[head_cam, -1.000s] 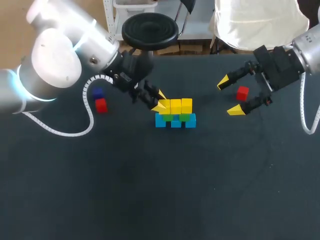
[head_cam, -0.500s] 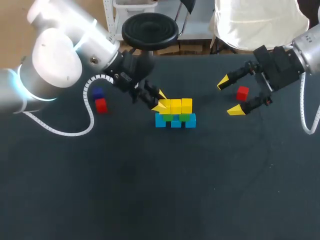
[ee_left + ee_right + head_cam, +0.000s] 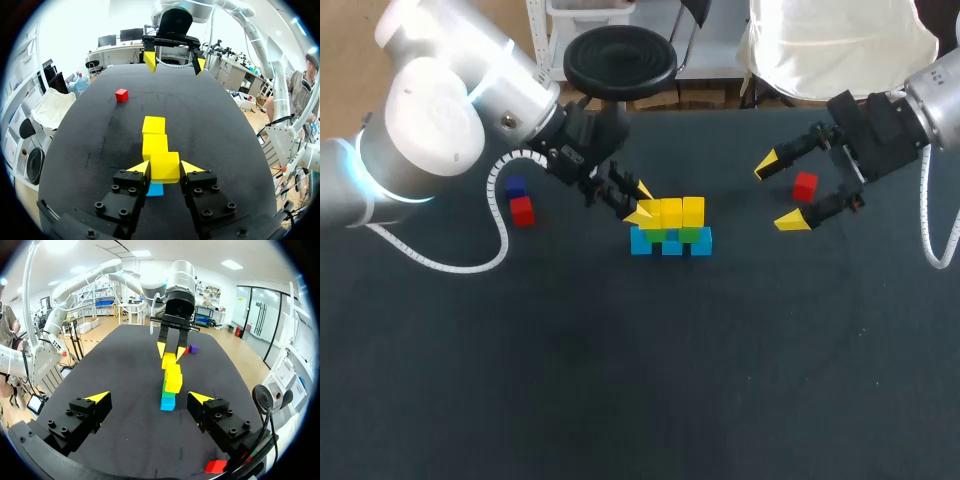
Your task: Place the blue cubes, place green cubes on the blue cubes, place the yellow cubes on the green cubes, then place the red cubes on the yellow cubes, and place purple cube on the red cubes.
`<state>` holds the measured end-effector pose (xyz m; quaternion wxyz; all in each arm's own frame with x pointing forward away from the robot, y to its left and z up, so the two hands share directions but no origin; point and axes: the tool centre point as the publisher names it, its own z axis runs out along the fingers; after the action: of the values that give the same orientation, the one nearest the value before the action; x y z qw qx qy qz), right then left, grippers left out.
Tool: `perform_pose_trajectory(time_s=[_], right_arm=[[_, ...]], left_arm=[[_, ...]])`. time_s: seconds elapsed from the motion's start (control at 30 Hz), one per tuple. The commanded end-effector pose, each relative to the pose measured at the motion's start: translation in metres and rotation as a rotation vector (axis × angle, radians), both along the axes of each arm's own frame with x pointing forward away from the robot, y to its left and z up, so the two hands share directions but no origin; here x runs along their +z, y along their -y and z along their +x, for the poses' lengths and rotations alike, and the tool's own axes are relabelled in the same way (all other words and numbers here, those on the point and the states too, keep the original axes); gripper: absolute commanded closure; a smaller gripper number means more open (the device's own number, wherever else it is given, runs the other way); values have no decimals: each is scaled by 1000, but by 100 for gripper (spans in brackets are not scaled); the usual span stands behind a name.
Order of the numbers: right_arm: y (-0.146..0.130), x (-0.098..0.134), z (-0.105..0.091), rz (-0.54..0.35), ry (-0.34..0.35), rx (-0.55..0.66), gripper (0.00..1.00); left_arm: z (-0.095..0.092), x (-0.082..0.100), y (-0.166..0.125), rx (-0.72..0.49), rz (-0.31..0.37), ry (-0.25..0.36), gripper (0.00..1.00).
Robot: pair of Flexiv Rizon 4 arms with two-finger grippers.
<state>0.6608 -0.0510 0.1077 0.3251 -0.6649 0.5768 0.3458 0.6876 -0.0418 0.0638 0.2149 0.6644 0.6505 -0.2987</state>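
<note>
The left claw [image 3: 639, 203] is closed narrowly on the end yellow cube [image 3: 165, 166]. The left wrist view shows both yellow-tipped fingers [image 3: 141, 167] pressed against opposite faces of this cube. The head view shows only the tips overlapping the end of the stack. The end yellow cube sits in line with two more yellow cubes [image 3: 681, 211], forming the top row of a three-tier stack near the middle of the counter [image 3: 620, 380]. The middle tier consists of green cubes [image 3: 672, 235] and the bottom tier of blue cubes [image 3: 670, 244]. The left wrist view hides the green tier and shows one blue corner under the held cube. The right wrist view shows all three tiers end-on. The right claw [image 3: 780, 192] is spread wide and holds nothing. In the head view a red cube [image 3: 805, 186] lies between its fingertips and apart from both. In the right wrist view this cube shows only partly, just beside one finger. A second red cube [image 3: 522, 211] and a purple cube [image 3: 515, 186] lie close together on the counter beside the left arm; the left wrist view does not show them.
</note>
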Motion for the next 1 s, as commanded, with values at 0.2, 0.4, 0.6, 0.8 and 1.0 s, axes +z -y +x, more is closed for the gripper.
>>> perform_pose_trajectory(time_s=[0.2,0.4,0.6,0.8,1.0], right_arm=[[0,0,-1,2,2,-1,0],[0,0,-1,2,2,-1,0],[0,0,-1,2,2,-1,0],[0,0,-1,2,2,-1,0],[0,0,-1,2,2,-1,0]], left_arm=[[2,-3,0,-1,4,-7,100],[2,-3,0,-1,5,-7,100],[2,-3,0,-1,7,-7,100],[2,-3,0,1,10,-5,100],[4,-2,1,6,14,-8,100]])
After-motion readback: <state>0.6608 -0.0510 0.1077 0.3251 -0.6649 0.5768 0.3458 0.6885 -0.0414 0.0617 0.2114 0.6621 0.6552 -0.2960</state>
